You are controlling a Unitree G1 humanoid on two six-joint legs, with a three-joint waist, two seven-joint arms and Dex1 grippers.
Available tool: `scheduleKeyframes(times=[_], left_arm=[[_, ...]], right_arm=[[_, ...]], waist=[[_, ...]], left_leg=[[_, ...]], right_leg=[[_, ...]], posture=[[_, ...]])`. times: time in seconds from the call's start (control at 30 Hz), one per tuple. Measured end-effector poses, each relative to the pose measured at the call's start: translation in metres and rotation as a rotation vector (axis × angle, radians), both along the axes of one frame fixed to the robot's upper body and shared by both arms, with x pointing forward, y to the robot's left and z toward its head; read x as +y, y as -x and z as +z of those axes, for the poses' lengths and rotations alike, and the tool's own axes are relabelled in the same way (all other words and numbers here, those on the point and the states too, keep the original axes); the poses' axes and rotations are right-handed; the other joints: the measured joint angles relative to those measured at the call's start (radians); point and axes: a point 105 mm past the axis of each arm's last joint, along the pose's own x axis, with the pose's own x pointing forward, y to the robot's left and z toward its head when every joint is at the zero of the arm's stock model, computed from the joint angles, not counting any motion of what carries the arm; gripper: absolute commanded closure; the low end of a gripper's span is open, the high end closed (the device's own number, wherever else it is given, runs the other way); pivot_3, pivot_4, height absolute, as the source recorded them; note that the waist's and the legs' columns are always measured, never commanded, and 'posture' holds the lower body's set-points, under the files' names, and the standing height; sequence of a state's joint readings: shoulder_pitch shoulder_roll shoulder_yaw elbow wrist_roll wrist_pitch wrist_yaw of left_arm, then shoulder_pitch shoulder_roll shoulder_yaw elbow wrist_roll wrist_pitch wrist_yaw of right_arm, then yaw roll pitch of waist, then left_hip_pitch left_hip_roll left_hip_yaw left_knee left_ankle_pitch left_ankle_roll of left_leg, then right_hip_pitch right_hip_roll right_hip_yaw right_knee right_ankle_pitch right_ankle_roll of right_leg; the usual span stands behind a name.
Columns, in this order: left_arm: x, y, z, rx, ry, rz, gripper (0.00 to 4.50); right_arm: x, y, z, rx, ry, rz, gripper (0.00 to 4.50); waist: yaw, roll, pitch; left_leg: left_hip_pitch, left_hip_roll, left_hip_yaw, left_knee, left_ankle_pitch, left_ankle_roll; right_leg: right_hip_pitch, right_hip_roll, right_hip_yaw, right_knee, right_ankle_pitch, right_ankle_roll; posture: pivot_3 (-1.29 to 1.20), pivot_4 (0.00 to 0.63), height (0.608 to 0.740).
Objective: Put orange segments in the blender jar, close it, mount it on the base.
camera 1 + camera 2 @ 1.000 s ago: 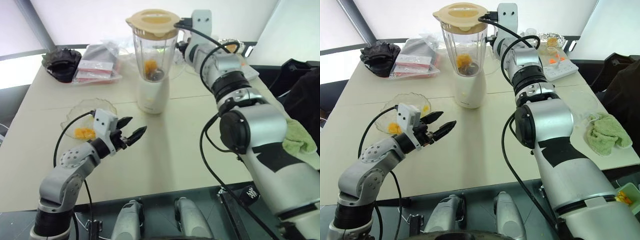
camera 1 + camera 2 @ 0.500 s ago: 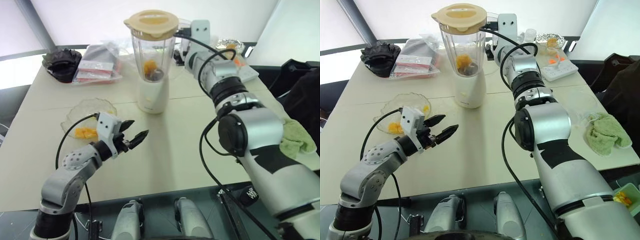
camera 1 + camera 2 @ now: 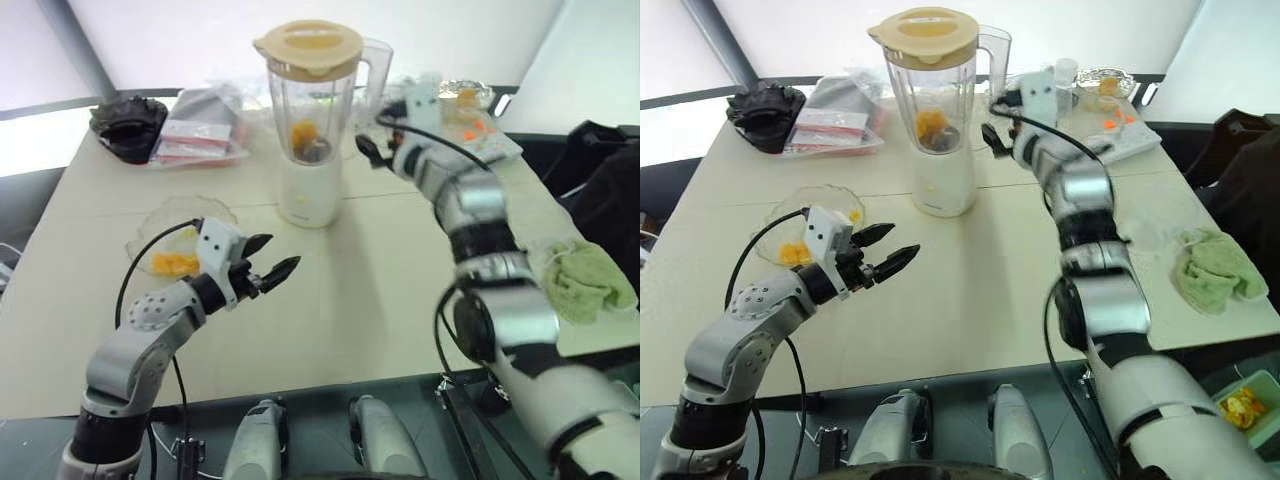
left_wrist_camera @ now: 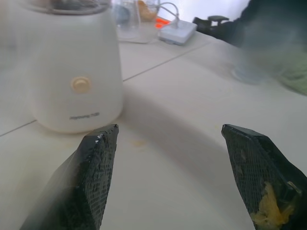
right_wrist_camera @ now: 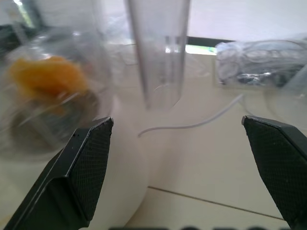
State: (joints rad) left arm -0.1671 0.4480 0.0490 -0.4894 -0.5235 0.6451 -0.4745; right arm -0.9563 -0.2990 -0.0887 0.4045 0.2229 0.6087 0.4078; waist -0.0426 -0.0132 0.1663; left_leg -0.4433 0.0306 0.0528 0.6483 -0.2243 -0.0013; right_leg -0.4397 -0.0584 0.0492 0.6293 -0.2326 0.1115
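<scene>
The blender jar (image 3: 310,105) stands on the cream base (image 3: 308,195) at mid table, with a beige lid (image 3: 308,44) on top. Orange segments (image 3: 303,133) lie inside it above the blade. My right gripper (image 3: 1000,116) hangs open just right of the jar, level with its handle (image 5: 160,52), which stands ahead between the spread fingers without touching them. More orange segments (image 3: 173,264) lie in a shallow clear dish (image 3: 190,213) at the left. My left gripper (image 3: 278,252) is open and empty, in front of the base (image 4: 72,81), with orange pulp stuck to one finger (image 4: 261,191).
A black object (image 3: 125,120) and bagged packets (image 3: 195,125) lie at the back left. A white power strip (image 3: 485,138) and a small glass bowl (image 3: 462,95) sit at the back right. A green cloth (image 3: 585,285) lies at the right edge. A green tub (image 3: 1245,400) sits below the table.
My right gripper has opened and come down and back from the jar's handle to just right of it. The left arm has stayed put.
</scene>
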Motion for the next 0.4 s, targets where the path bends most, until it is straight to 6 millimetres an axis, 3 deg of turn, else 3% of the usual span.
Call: scheduleKeyframes(times=[0.13, 0.27, 0.4], left_arm=[[0.010, -0.004, 0.005, -0.016, 0.018, 0.065, 0.90], [0.038, -0.007, 0.014, -0.041, 0.000, 0.159, 0.90], [0.055, -0.006, 0.021, -0.049, -0.011, 0.199, 0.90]], right_arm=[[-0.011, 0.040, 0.002, -0.010, 0.020, 0.122, 0.04], [-0.022, 0.077, 0.018, -0.053, 0.045, 0.245, 0.04], [-0.028, 0.108, 0.021, -0.066, 0.161, 0.382, 0.04]], waist=[[0.002, 0.000, 0.000], [-0.001, 0.000, 0.000], [0.003, -0.001, 0.000]], left_leg=[[0.001, 0.000, 0.000, 0.001, 0.000, 0.000], [0.003, 0.001, 0.001, 0.002, 0.000, 0.000], [0.003, 0.001, 0.000, 0.002, 0.000, 0.000]], right_leg=[[0.000, 0.000, 0.000, 0.001, 0.000, 0.000], [0.001, 0.003, 0.000, 0.001, -0.002, -0.004], [0.002, 0.004, 0.000, 0.000, -0.003, -0.005]], posture=[[0.00, 0.150, 0.740], [0.00, 0.150, 0.740], [0.00, 0.150, 0.740]])
